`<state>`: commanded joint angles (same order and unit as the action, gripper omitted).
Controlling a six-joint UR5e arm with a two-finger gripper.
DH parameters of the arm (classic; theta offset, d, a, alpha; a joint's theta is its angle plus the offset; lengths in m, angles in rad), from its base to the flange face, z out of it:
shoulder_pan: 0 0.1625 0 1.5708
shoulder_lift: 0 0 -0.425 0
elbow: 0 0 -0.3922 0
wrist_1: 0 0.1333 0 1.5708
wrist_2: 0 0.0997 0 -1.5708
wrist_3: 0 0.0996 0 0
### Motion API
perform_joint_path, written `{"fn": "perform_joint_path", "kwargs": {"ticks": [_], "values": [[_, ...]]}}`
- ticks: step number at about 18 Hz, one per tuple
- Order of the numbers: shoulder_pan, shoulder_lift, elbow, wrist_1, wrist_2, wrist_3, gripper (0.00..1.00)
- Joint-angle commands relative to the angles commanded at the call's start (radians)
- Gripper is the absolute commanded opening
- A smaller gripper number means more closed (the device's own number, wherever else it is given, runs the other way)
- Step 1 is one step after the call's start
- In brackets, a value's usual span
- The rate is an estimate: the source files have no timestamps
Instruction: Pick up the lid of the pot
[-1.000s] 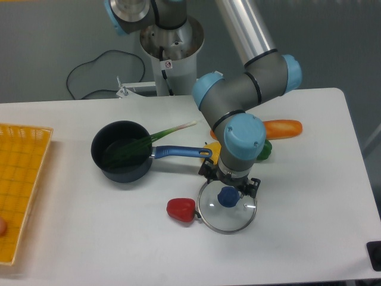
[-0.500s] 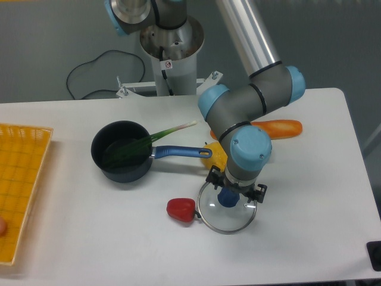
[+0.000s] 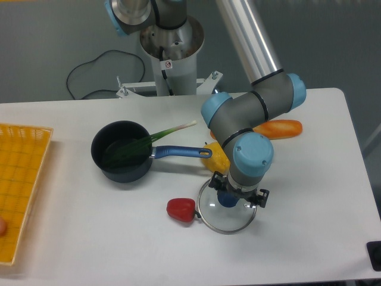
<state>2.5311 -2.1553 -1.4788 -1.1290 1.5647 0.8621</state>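
Lab, with robot arm [image 3: 252, 154]

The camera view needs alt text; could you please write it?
An open robot gripper hangs over the blue knob of a glass pot lid; a red vegetable lies beside it, and a leek sticks out of a blue-handled black pot.

My claw [image 3: 239, 189] hangs, fingers spread, by the blue knob [image 3: 226, 201] of the pot lid [image 3: 229, 221], seemingly just above it. In view, a red vegetable [image 3: 180, 210] lies left of the lid, the black pot [image 3: 122, 174] farther left and behind.
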Motion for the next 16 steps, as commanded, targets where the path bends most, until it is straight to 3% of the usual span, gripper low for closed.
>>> {"fn": "perform_joint_path", "kwargs": {"ticks": [16], "values": [[-0.005, -0.006, -0.015, 0.002, -0.002, 0.009, 1.0]]}}
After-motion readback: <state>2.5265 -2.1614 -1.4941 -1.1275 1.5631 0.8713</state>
